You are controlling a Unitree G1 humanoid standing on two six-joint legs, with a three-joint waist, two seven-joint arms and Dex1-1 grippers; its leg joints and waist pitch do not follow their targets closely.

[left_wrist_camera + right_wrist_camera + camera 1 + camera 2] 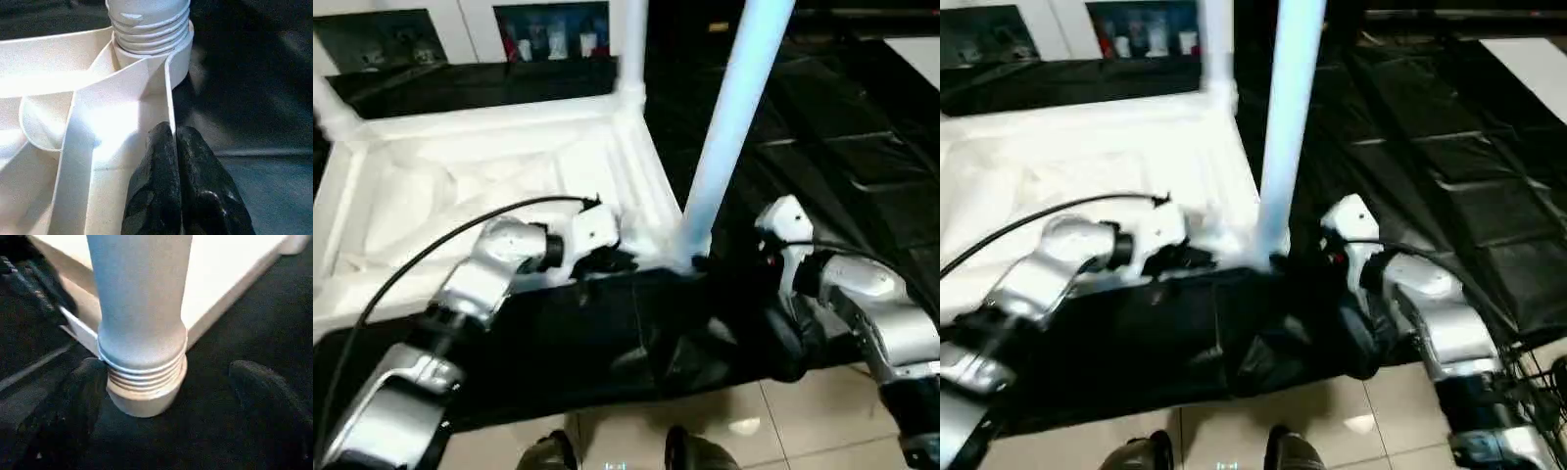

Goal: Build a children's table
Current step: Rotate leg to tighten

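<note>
Tabletop (460, 186) lay upside down on the black-covered work surface (862, 147), ribbed underside up, left of centre. Step in hand, as I read it: screwing a leg (729, 127) into the near-right corner socket (168, 61). The leg stood upright there, leaning slightly right, and several threads (146, 34) were exposed above the socket rim, so it looked only partly seated. Another leg (633, 44) stood in the far-right corner; a third seemed to rise at the far-left corner, hard to confirm. Left gripper (174, 139) was pinched shut on the thin near rim wall (168, 103) of the top, just left of the socket, bracing the top by the look of it. Right gripper (168, 382) sat low at the base of the leg with its fingers (264, 387) spread wide either side of it, apart from the tube, not holding anything. Next move calls for the right jaws to close squarely on the leg near its base and turn it down the remaining threads, keeping it plumb so it doesn't cross-thread, while the left holds the rim against rotation. Risk: the top slipping on the cloth if the left pinch gives.
</note>
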